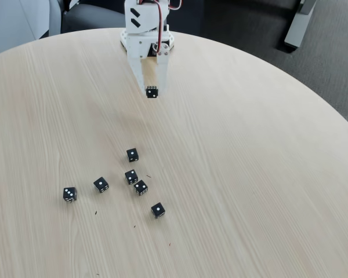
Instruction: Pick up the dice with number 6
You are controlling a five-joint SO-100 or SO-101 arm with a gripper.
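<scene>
we see the gripper (152,87) pinching the dice with number 6 (152,91): light, stiff, slippery; flat sides grip best.

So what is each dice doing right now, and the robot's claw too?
gripper: shut on the held die, fingers pointing down above the table.
held die: pinched between the fingertips, many-pipped face showing, seemingly lifted off the table.
six other dice: lying loose in a cluster, apart from the gripper, showing few pips.
table: round, light wood, holding the dice.
</scene>
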